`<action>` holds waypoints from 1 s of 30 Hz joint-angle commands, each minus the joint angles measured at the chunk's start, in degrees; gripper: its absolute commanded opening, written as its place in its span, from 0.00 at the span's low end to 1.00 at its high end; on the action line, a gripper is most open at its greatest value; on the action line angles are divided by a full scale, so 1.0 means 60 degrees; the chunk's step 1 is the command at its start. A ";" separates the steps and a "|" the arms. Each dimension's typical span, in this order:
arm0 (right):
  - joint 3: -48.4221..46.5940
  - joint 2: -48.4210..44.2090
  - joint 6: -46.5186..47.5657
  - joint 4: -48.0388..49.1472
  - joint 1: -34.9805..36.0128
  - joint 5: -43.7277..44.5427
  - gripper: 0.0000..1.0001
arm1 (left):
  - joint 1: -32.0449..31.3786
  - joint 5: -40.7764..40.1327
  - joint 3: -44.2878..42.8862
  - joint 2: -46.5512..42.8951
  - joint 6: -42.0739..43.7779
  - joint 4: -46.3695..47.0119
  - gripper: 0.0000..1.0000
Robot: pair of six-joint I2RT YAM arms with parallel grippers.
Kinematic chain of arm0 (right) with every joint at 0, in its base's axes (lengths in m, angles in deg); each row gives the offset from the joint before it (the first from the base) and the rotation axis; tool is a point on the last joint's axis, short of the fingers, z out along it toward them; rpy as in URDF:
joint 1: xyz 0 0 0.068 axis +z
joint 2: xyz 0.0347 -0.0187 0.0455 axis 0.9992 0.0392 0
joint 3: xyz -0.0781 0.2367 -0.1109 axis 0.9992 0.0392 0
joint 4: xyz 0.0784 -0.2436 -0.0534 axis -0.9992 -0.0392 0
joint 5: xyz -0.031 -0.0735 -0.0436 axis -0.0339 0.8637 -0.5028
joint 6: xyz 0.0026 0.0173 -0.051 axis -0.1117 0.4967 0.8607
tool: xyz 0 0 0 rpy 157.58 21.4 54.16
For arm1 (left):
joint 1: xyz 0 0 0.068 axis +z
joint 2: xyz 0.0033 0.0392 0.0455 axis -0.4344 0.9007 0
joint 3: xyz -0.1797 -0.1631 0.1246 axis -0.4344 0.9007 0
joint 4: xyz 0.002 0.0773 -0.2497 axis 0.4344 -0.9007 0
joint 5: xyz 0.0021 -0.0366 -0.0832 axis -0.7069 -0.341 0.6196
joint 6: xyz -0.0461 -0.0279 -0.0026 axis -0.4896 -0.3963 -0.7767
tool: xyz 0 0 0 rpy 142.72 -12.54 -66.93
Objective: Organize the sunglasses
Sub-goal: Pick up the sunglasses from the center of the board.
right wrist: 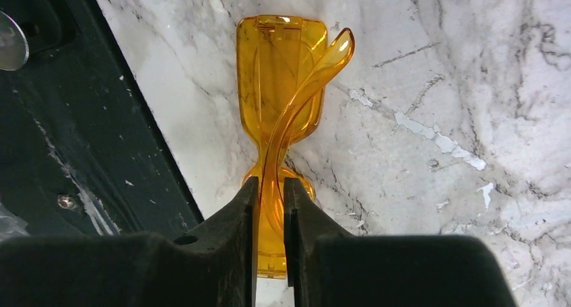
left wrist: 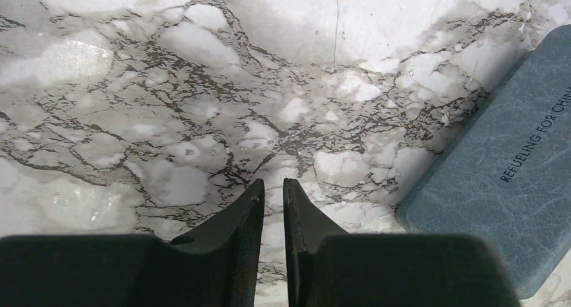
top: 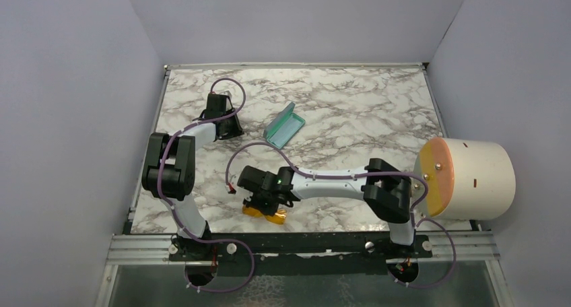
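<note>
The folded orange-amber sunglasses (top: 264,212) lie near the table's front edge. In the right wrist view the sunglasses (right wrist: 279,91) run away from my fingers, and my right gripper (right wrist: 271,186) is shut on one of their folded arms. In the top view the right gripper (top: 267,200) sits right over them. The blue-grey case (top: 283,124) lies open at the table's middle back, its teal inside showing. My left gripper (top: 229,126) is nearly shut and empty just left of the case. In the left wrist view the gripper (left wrist: 273,186) hovers over marble, the case (left wrist: 504,165) at its right.
A large cream cylinder with an orange face (top: 466,178) stands at the right edge. A black rail (top: 296,245) runs along the table's front edge, close to the sunglasses; it shows in the right wrist view (right wrist: 60,132). Grey walls enclose the marble table (top: 363,112).
</note>
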 commanded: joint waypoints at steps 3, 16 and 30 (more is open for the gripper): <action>0.0078 -0.0831 -0.0461 0.0351 0.0040 0.0523 0.01 | 0.0080 0.0286 0.0085 -0.0316 -0.0071 0.0207 0.20; 0.0554 -0.0811 -0.0473 0.0439 -0.0095 0.0520 0.01 | 0.0066 0.0348 0.0088 -0.0297 -0.0104 0.0258 0.20; 0.0687 -0.0343 -0.0375 0.0802 -0.0098 0.0462 0.04 | 0.0065 0.0362 0.0102 -0.0324 -0.0090 0.0265 0.20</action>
